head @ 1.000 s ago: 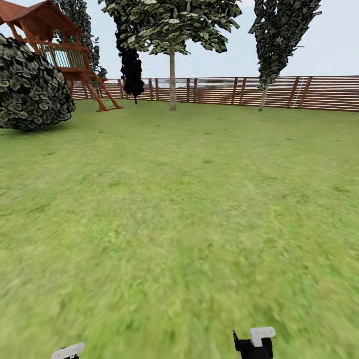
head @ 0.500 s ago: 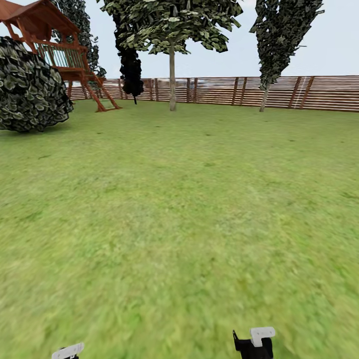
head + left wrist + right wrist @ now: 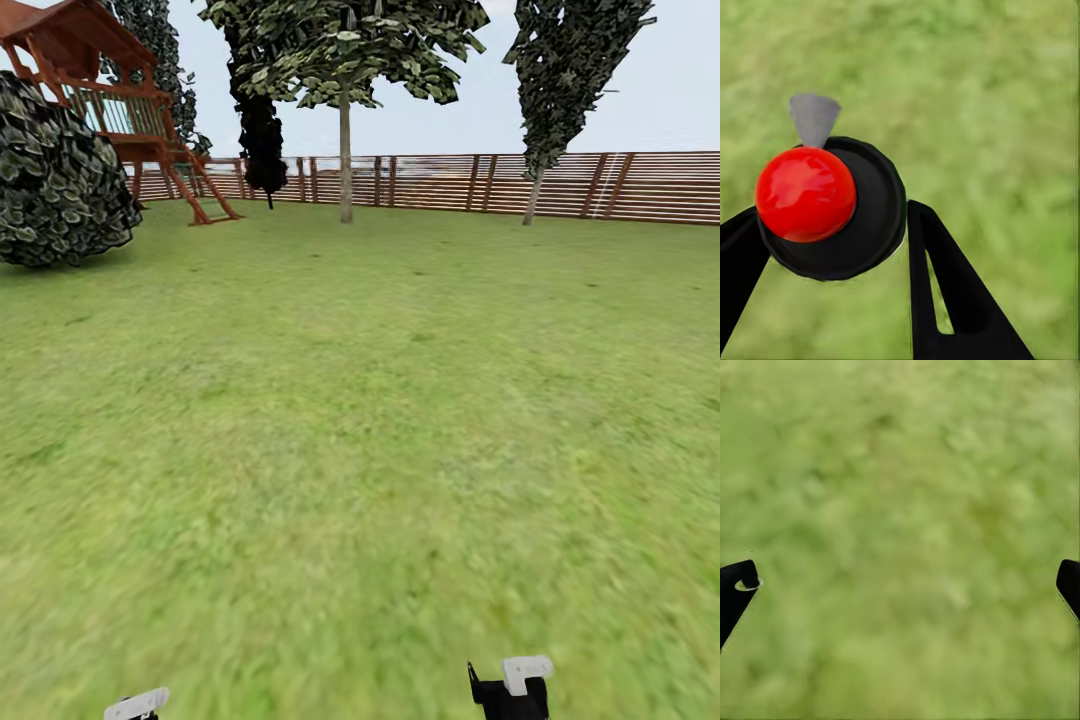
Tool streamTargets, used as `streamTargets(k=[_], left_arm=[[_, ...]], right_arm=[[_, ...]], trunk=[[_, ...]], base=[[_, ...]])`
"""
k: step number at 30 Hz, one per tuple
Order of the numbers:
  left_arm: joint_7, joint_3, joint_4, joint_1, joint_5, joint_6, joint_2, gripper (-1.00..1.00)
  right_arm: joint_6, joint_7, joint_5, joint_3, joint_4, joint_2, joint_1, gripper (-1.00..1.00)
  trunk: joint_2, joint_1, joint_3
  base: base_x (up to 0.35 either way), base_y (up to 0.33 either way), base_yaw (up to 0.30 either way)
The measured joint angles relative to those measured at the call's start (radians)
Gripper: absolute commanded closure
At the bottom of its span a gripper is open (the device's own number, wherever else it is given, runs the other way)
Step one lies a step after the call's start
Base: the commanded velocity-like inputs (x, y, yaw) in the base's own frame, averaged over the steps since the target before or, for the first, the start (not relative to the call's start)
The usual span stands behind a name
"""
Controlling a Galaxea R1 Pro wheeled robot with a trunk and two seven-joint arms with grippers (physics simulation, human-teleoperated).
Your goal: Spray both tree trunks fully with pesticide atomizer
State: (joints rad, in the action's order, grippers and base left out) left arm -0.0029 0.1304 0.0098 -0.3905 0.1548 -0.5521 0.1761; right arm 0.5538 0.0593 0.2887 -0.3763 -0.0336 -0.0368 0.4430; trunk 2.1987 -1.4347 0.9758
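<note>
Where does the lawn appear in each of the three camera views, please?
Head view: the lawn spreads from the fence to the bottom edge.
Left wrist view: blurred green behind the atomizer in the left gripper.
Right wrist view: blurred green between the right gripper's spread fingers.
Shared landmark: the grass itself; each gripper also shows at the head view's bottom edge.

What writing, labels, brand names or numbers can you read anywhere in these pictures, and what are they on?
None: no readable text.
The atomizer held in the left gripper shows a plain red cap and black body, no label.
The wooden fence, the playhouse and the lawn carry no signs.
The right gripper, open over grass, bears no marking.
</note>
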Motion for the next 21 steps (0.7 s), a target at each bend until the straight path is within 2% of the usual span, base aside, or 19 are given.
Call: streamTargets(k=[21], left_arm=[[0.000,0.000,0.000,0.000,0.000,-0.001,0.000,1.00]], right_arm=[[0.000,-0.002,0.000,0.000,0.000,0.000,0.000,-1.00]], trunk=[[0.000,0.000,0.000]], base=[[0.341,0.000,0.000]])
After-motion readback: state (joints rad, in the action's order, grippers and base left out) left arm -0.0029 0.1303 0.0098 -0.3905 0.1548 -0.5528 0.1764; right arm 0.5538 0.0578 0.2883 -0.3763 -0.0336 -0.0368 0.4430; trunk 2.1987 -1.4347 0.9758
